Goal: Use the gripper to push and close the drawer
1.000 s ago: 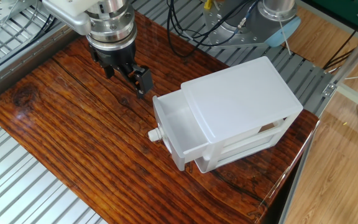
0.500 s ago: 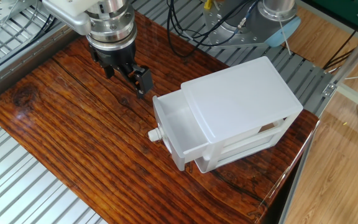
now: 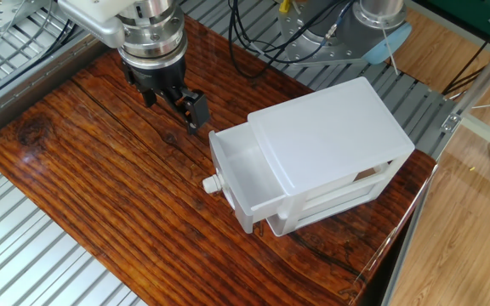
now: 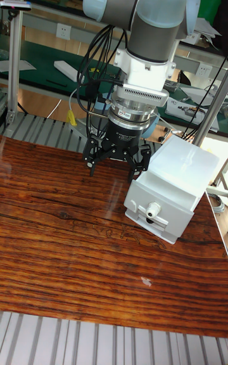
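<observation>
Cabinet (image 3: pixel 326 136) single, one top drawer (image 3: pixel 243 163) pulled out, one knob (image 3: pixel 210 183), one hand (image 3: pixel 173 109) spread empty nearby

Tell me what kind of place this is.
Probably a robotics lab: a robot arm with an open claw hangs over a wooden table on a metal frame, with cables and workbenches behind.

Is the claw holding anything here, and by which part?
Nothing is held: the claw is open and empty, beside the pulled-out drawer.
</observation>
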Robot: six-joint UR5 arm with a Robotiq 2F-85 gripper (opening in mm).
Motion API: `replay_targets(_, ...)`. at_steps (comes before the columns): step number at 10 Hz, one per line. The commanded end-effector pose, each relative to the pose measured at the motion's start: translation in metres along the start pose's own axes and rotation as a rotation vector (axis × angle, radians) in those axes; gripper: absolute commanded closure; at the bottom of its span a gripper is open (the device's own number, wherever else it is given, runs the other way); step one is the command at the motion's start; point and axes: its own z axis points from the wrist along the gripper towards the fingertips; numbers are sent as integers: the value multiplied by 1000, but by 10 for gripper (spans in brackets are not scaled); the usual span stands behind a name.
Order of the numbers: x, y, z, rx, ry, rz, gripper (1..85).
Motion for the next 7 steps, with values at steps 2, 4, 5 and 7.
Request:
replay_targets(2, -29, 4, -1, 10, -110, 84, 843)
replay_targets(4, -28, 4, -1, 21, -110, 78, 843)
replay_targets(5, -29, 2, -1, 28, -113, 69, 843)
replay_targets(7, -28, -3, -1, 38, -115, 47, 843)
